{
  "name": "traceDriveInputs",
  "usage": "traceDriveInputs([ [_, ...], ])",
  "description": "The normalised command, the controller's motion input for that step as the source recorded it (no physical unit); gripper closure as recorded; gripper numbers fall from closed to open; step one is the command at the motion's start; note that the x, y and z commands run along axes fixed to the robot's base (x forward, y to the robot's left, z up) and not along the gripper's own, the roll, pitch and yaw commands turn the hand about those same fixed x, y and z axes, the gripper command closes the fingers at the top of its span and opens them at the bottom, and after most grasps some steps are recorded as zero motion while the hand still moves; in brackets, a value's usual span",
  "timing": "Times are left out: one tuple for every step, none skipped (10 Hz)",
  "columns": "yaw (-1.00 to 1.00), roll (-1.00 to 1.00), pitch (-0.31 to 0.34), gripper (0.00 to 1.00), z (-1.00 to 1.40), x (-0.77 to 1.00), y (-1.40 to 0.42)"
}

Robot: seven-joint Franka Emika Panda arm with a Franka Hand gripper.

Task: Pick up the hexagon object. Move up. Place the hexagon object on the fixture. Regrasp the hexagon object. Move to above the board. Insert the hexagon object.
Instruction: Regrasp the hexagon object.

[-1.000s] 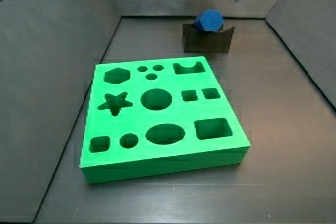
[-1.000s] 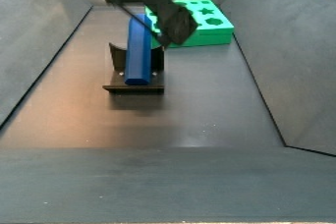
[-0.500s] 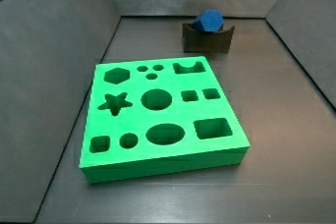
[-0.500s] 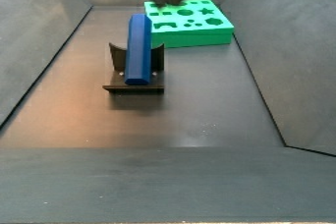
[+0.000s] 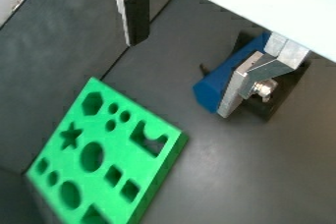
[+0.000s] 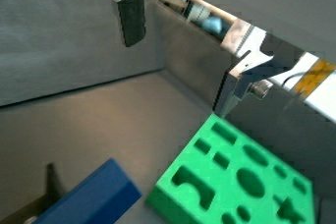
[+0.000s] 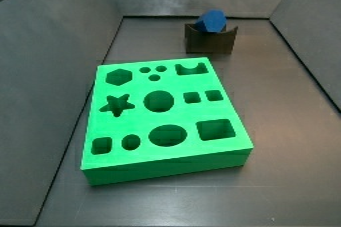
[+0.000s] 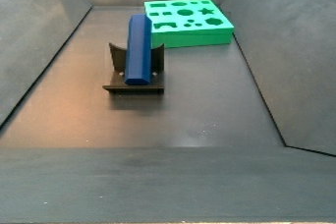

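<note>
The blue hexagon object (image 8: pixel 138 43) lies in the notch of the dark fixture (image 8: pixel 133 83), leaning along it; both also show in a side view, the peg (image 7: pixel 212 20) on the fixture (image 7: pixel 210 40). The green board (image 7: pixel 164 121) lies flat on the floor, and it shows behind the fixture in a side view (image 8: pixel 188 22). The gripper is out of both side views. In both wrist views the gripper (image 5: pixel 191 46) (image 6: pixel 187 49) is open and empty, high above the peg (image 5: pixel 217 81) (image 6: pixel 85 198) and the board (image 5: pixel 105 154) (image 6: pixel 243 174).
Dark grey walls enclose the floor on all sides (image 7: pixel 80 32) (image 8: pixel 282 61). The fixture stands near the back wall, apart from the board.
The gripper has risen away from the peg and left both side views. The peg stays resting on the fixture.
</note>
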Motion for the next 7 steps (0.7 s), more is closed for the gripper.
traceDriveInputs([
  [0.02,1.00,0.027,0.00,0.02,0.00,-0.03],
  [0.03,1.00,0.024,0.00,0.00,0.00,-0.03],
  [0.03,1.00,0.022,0.00,0.00,0.00,-0.02],
  [0.03,1.00,0.020,0.00,0.01,0.00,-0.02],
  [0.03,1.00,0.020,0.00,0.01,0.01,-0.02],
  [0.03,1.00,0.022,0.00,0.00,0.01,-0.02],
  [0.03,1.00,0.025,0.00,0.00,0.01,-0.02],
])
